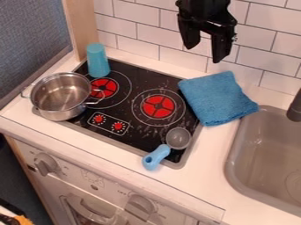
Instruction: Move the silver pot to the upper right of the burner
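My gripper (204, 49) hangs open at the top of the view, in front of the tiled wall and above the blue cloth, with nothing between its fingers. The silver pot (59, 97) stands upright on the left side of the stove, apart from the gripper and well to its lower left. Its two loop handles point left and right. The pot overlaps the stove's left edge, and its right handle reaches over the left red burner (104, 88). A second red burner (158, 107) lies to the right on the black cooktop.
A turquoise cup (97, 60) stands at the cooktop's back left corner. A folded blue cloth (217, 98) lies on its right edge. A small blue-handled ladle (157, 157) rests at the front right. The sink (262, 154) is at the right, with a dark faucet (295, 108).
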`<state>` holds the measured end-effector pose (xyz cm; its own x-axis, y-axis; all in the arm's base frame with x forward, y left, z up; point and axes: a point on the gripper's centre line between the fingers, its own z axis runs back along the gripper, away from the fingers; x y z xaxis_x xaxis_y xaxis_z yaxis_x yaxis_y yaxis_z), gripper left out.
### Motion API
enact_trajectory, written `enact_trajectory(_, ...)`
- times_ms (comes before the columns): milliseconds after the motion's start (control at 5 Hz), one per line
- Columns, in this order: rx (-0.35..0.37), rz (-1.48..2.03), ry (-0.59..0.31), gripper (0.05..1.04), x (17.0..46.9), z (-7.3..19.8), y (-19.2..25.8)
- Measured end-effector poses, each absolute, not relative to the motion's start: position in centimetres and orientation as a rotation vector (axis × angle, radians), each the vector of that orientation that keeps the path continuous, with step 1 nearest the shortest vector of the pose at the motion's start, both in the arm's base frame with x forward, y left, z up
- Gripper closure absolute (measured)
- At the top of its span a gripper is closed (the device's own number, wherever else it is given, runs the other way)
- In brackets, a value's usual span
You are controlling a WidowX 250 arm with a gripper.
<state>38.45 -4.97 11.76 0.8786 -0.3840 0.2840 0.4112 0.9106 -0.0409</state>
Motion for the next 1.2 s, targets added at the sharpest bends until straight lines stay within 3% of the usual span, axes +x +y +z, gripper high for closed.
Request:
enact_trajectory(400, -0.071, -0.407, -0.195, 0.084, 37.4, 9.4, -3.8)
enact_trajectory(1200, 0.09, -0.298, -0.198, 0.084, 32.0, 11.7, 5.1)
